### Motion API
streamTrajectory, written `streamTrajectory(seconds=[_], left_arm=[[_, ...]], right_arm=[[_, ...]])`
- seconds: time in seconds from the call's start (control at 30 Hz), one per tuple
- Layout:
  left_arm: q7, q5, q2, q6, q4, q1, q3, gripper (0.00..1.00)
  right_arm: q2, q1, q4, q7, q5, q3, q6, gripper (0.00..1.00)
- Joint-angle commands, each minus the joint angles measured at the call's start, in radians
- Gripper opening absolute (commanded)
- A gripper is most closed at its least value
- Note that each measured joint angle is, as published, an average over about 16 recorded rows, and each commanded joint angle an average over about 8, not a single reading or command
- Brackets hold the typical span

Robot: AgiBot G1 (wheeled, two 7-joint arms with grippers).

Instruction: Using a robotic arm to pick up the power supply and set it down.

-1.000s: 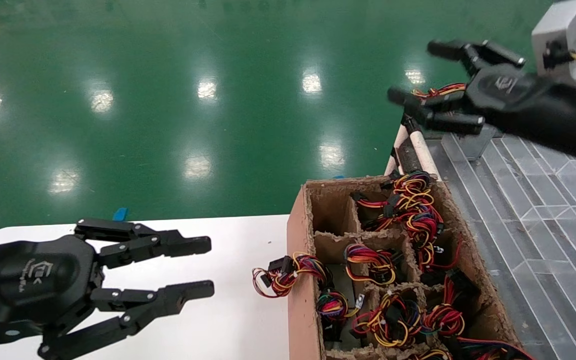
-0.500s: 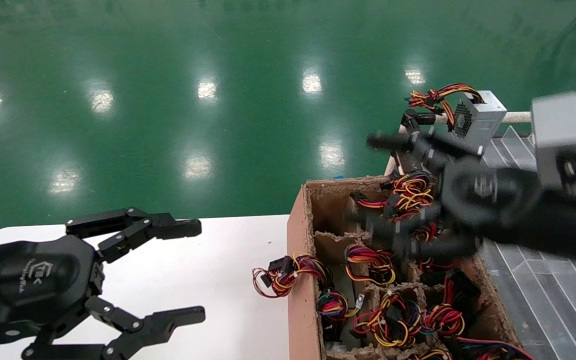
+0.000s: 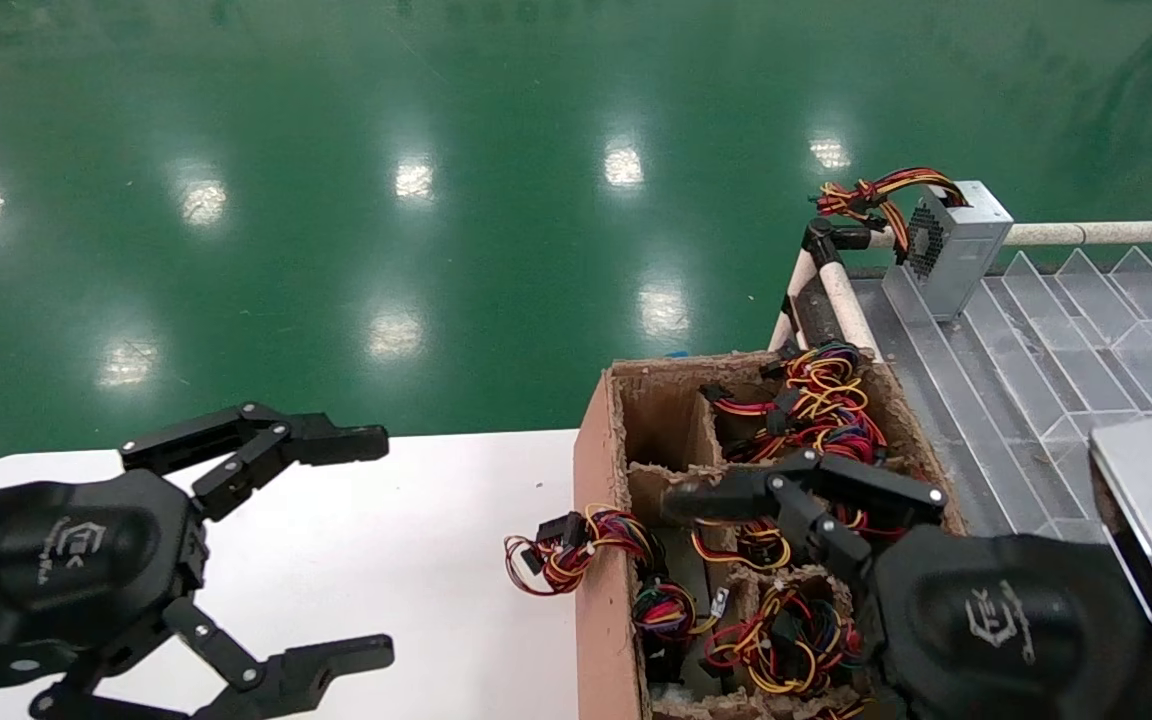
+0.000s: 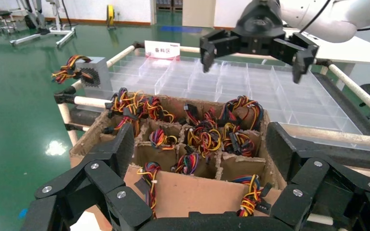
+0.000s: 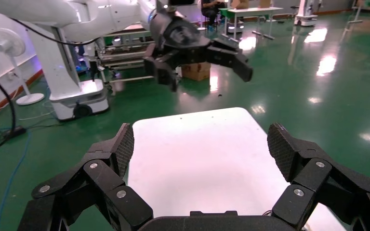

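The power supply [image 3: 958, 246] is a small silver box with a honeycomb grille. It stands on the far corner of the clear partitioned tray [image 3: 1036, 350], with its red-yellow wires [image 3: 871, 190] trailing over the rail. The left wrist view shows it too [image 4: 94, 72]. My right gripper [image 5: 201, 147] is open and empty, low over the near part of the cardboard box [image 3: 598, 480], well short of the power supply. One of its fingers [image 3: 736, 495] reaches over the box cells. My left gripper [image 3: 371, 545] hangs open and empty above the white table [image 3: 456, 600].
The divided cardboard box holds several coloured wire bundles [image 3: 816, 400]. One bundle [image 3: 576, 545] hangs over its side onto the table. A white pipe rail [image 3: 841, 295] edges the tray. Green floor lies beyond.
My right gripper has swung down and back from beside the power supply to over the box, still open. The power supply stays on the tray. My left gripper's fingers have spread wider.
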Motion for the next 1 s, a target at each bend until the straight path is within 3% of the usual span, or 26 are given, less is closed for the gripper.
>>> streamTrajectory(seconds=[0.03,1.0], left_arm=[[0.0,0.0,0.0,0.0,0.0,0.0,0.0,1.0],[0.0,0.0,0.0,0.0,0.0,0.0,0.0,1.0]], right_arm=[[0.002,-0.006,0.008,0.002,0.005,0.002,-0.005,1.0],[-0.006,0.019,-0.025,-0.009,-0.013,-0.004,0.016,1.0]])
